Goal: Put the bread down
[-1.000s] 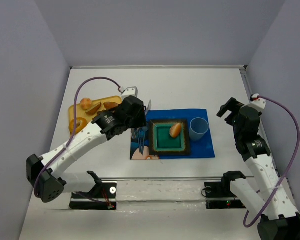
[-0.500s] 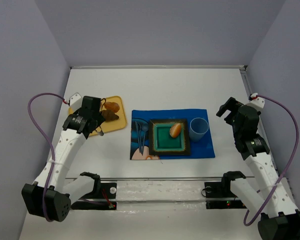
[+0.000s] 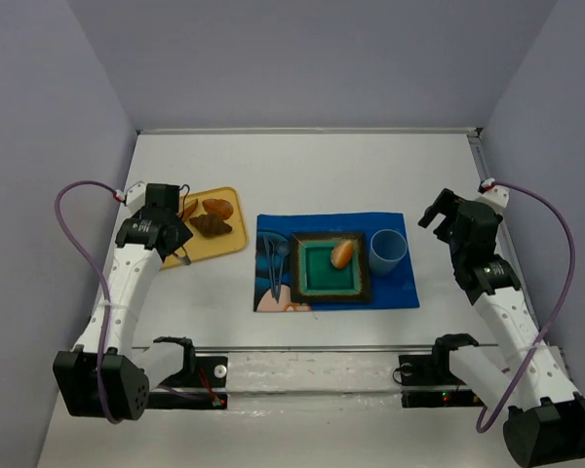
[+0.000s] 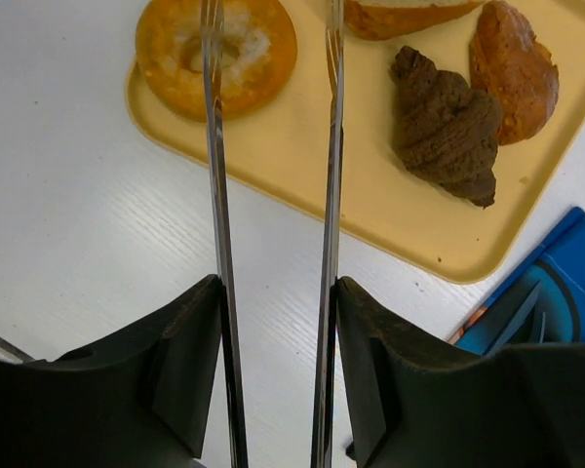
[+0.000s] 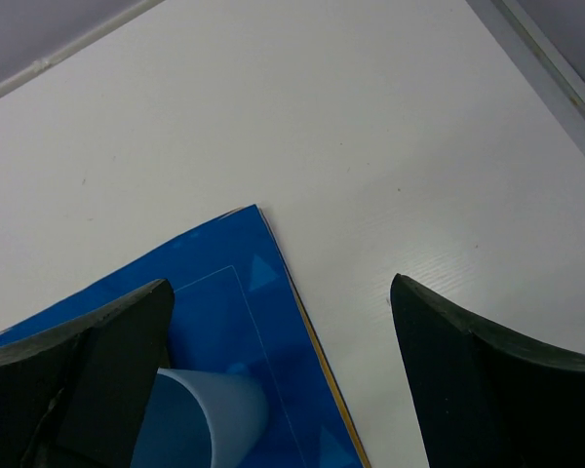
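Over the yellow tray (image 4: 370,185) at the table's left, the left gripper (image 4: 271,39) hangs with its 2 thin fingers (image 4: 214,195) spread and nothing pinched.
In the left wrist view, 1 finger crosses the hole of the bagel (image 4: 166,49) and the other passes just outside its right edge; whether either touches it cannot be told. The bagel lies at 1 end of the tray, with a dark croissant (image 4: 447,122) and a brown bun (image 4: 515,68) further along. The roll (image 3: 342,253) rests on the green plate (image 3: 317,275) on the blue mat (image 3: 390,288), beside a blue cup (image 3: 388,250). The right gripper (image 5: 278,292) is raised near the mat's far right corner, its jaws wide apart and empty.
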### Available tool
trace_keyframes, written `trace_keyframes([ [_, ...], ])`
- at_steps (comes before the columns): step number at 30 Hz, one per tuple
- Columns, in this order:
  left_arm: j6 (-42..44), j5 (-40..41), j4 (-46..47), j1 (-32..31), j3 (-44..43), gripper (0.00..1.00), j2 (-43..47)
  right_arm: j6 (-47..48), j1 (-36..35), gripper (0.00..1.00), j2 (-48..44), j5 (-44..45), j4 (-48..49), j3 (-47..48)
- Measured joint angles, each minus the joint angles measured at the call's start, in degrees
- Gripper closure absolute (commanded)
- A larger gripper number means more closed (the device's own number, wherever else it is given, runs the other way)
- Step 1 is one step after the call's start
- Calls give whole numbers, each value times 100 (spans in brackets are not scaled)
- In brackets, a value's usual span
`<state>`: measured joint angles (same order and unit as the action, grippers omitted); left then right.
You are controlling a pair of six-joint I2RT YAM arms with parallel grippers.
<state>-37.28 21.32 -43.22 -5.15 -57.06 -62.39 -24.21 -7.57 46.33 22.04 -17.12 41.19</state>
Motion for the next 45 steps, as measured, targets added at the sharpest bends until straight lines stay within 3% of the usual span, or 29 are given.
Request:
trace_keyframes([
  [7,529,-350,24,0,-31,45,-704,0,0,2,96,-26,44,-2],
  [33,1056,-50,-629,0,-382,43,-1403,-2,0,3,177,20,125,-2],
  [41,1093,-37,-695,-59,-385,53,-1604,-4,0,3,157,26,125,-2],
  [44,1084,-15,-728,-125,-385,65,-1755,-7,0,3,105,66,127,-2],
  [45,1091,-4,-739,-136,-385,75,-1801,-9,0,3,81,79,127,-2],
])
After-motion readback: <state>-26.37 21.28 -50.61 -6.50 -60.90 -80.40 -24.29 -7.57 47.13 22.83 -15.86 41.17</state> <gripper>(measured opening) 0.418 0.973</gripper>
